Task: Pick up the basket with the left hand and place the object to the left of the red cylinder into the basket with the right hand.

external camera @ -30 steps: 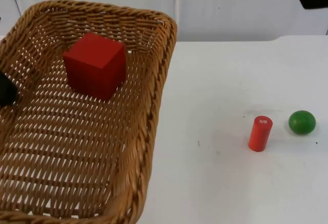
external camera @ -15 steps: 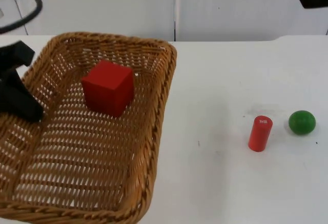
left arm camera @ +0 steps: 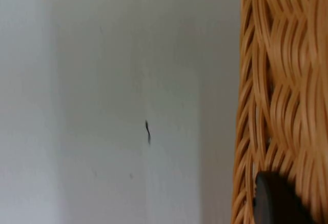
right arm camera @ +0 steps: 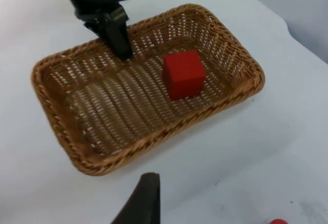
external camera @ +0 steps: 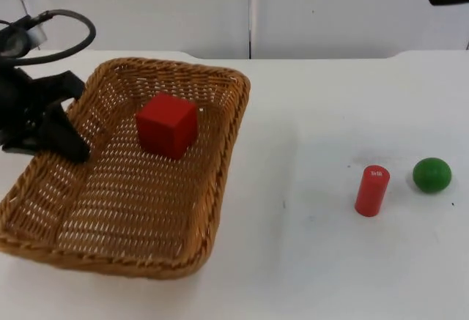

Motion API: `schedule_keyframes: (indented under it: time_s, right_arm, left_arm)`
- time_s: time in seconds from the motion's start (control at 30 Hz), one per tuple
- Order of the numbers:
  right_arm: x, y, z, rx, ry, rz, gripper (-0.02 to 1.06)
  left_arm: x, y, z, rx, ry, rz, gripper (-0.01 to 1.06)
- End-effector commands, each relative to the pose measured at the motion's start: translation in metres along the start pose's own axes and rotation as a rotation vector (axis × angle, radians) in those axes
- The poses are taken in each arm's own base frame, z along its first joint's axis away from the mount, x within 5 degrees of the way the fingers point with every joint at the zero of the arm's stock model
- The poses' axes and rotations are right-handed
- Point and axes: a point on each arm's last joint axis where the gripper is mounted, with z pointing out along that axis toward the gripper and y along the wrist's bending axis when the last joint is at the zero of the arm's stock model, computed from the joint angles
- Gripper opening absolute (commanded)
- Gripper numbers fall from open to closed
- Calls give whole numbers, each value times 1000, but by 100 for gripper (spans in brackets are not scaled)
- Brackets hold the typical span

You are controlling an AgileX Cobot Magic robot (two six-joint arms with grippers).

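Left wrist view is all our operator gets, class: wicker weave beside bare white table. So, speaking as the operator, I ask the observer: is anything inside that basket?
Observer: Yes, a red cube lies in the basket, toward its far end.
Operator: Where is the basket being held?
Observer: The left end effector clamps the rim of the basket's left side, one finger inside the wall.
Operator: And the other arm?
Observer: The right end effector waits raised above the table, off to the basket's right, on the side where the red cylinder stands.
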Motion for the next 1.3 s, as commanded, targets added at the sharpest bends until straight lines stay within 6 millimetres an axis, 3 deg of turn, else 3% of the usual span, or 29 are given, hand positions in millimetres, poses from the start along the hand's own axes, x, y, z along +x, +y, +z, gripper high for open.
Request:
schedule_keyframes:
  time_s: [0.0,0.43,0.83,1.27]
  right_arm:
    - [-1,-1,-1,10,-29,-6,91]
    - [-4,-2,-1,13,-52,-21,90]
    - [-4,-2,-1,13,-52,-21,90]
    - [-4,-2,-1,14,-56,-21,90]
  left_arm:
    - [-18,5,6,37,-25,-22,0]
    - [-57,27,28,49,-33,-4,0]
    - [-56,37,44,41,-9,-24,0]
    - [-56,37,44,43,-12,-32,0]
